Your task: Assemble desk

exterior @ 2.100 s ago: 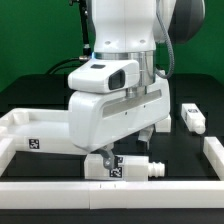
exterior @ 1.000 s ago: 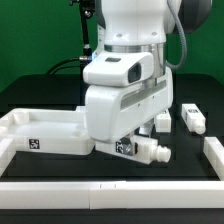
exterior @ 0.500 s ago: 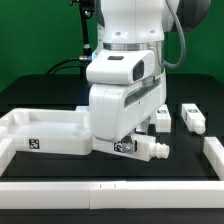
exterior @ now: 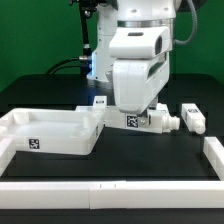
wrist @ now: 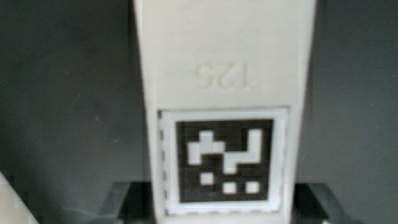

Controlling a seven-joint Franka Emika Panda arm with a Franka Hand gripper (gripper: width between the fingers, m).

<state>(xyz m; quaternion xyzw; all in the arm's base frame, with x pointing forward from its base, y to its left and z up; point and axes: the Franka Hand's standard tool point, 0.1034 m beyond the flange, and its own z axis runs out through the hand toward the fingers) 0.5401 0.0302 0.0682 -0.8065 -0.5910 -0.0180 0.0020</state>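
- The white robot arm reaches down over the black table [exterior: 120, 160], and its gripper [exterior: 136, 116] is clamped on a short square white leg [exterior: 152, 121] of the desk.
- The leg is held roughly level, its free end pointing toward the exterior view's right. A black-and-white tag [exterior: 131, 120] faces the camera, close to where the leg is gripped.
- In the wrist view the leg [wrist: 222, 90] runs down the middle of the picture with its tag [wrist: 222, 160] sharp and close. A dark finger [wrist: 128, 200] shows on either side of it — the jaws are pressed against the leg.
- The rimmed white tabletop [exterior: 50, 130] lies on the table at the exterior view's left, just beside the held leg's near end.
- A second leg [exterior: 193, 117] lies on the table at the exterior view's right, apart from the held one.
- A low white border wall [exterior: 110, 187] runs along the front of the table.
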